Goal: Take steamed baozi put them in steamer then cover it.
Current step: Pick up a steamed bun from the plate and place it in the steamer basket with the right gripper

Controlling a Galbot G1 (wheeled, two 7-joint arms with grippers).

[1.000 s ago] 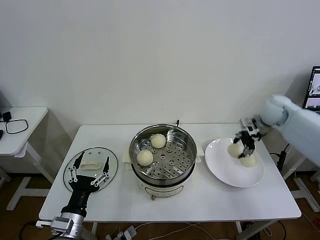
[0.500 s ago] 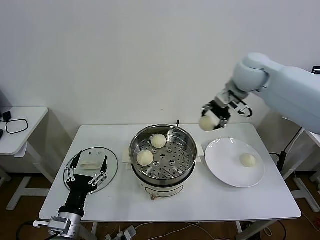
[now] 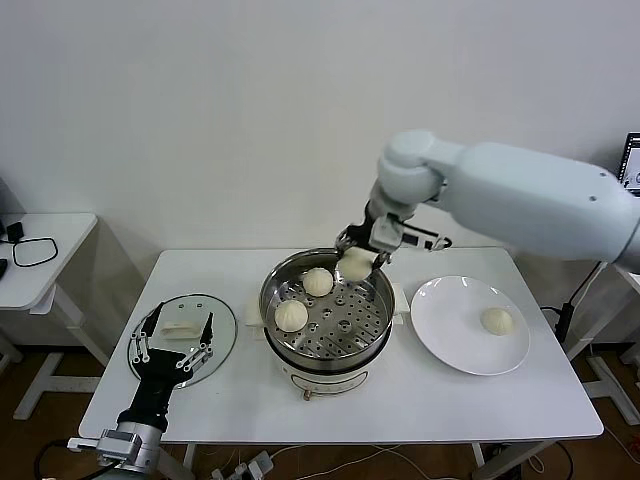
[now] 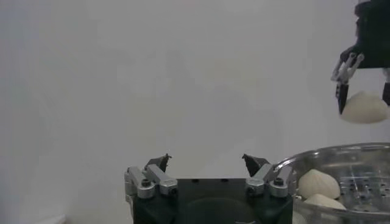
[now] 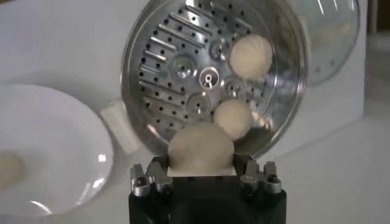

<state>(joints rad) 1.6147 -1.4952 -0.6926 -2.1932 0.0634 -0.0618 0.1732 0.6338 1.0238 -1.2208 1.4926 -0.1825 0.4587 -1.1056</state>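
The steamer (image 3: 327,345) stands mid-table with two baozi on its perforated tray, one at the back (image 3: 318,281) and one at the left (image 3: 290,315). My right gripper (image 3: 360,262) is shut on a third baozi (image 3: 355,265) and holds it just above the steamer's back right rim. In the right wrist view that baozi (image 5: 201,149) sits between the jaws, over the steamer (image 5: 158,55). A fourth baozi (image 3: 496,320) lies on the white plate (image 3: 450,335). The glass cover (image 3: 228,325) lies on the table's left. My left gripper (image 3: 177,345) is open above it.
A small white side table (image 3: 60,235) with a cable stands at the far left. The wall runs behind the table. The plate lies right of the steamer. In the left wrist view my left gripper (image 4: 207,163) faces the wall, with the steamer (image 4: 341,158) beside it.
My right gripper has lifted a baozi off the plate and carried it left, from above the plate to over the steamer's back right rim. The left arm has not moved.
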